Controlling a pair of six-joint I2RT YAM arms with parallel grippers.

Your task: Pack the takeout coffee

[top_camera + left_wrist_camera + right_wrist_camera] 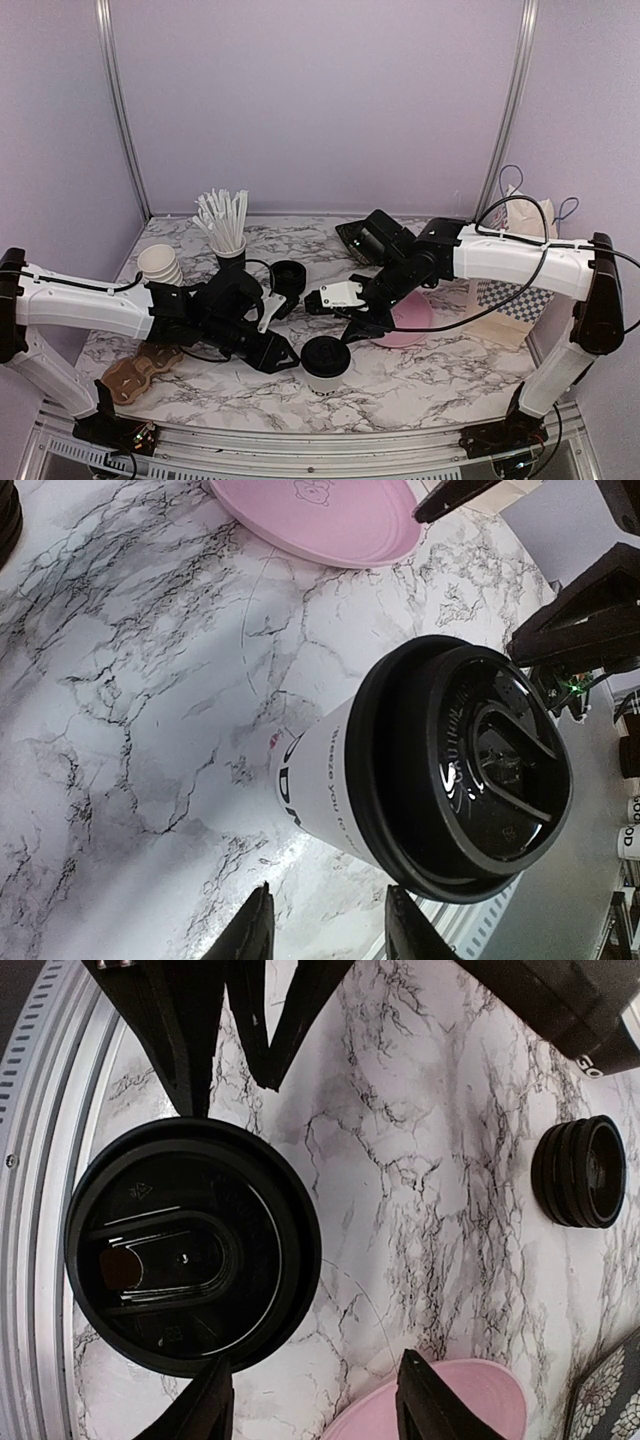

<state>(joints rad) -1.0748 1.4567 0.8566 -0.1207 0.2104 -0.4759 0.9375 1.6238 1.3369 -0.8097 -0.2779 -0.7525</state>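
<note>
The takeout coffee is a white paper cup (pixel 325 780) with a black lid (pixel 326 355), standing upright near the table's front edge. My left gripper (pixel 288 360) is just left of the cup; its jaws (pixel 335 930) are open, with bare table between them and the cup a little ahead. My right gripper (pixel 352 328) hovers above and behind the cup. In its wrist view the lid (pixel 190 1245) lies to the left, and the jaws (pixel 315 1405) stand open over bare marble with nothing held. A paper bag (pixel 515 290) stands at the right.
A pink plate (pixel 405 322) lies right of the cup. A stack of black lids (pixel 288 277), a cup of straws (pixel 225 230), stacked paper cups (pixel 160 265) and a dark patterned object stand behind. A cardboard carrier (pixel 140 372) lies front left.
</note>
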